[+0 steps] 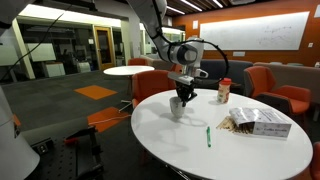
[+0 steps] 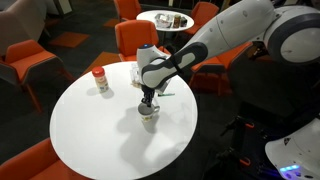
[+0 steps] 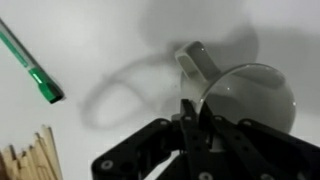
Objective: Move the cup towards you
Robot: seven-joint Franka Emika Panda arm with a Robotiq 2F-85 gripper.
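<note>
**Asker:** Holding anything in that claw (image 3: pixel 195 122) of yours?

**Me:** Yes. My claw is clenched on the cup (image 3: pixel 250 100). In the wrist view its fingers (image 3: pixel 187 115) pinch the rim right by the handle (image 3: pixel 195 62), which points away from my wrist.

**Asker:** And where is the cup?

**Me:** It is right at the round white surface (image 1: pixel 160 140), directly under my claw in both exterior views (image 1: pixel 178 108) (image 2: pixel 149 114). I cannot tell whether its base touches the surface or is just clear of it.

**Asker:** What else lies around it?

**Me:** A red-lidded jar (image 1: pixel 224 90) stands well apart from the cup. A green pen (image 1: pixel 208 137) lies flat on the surface, apart from the cup too. Beyond the pen sits a white box (image 1: pixel 265 122) with pale wooden sticks (image 1: pixel 231 126) spilling at its end. My wrist view catches the pen and the stick tips (image 3: pixel 30 155) off to one side.
</note>
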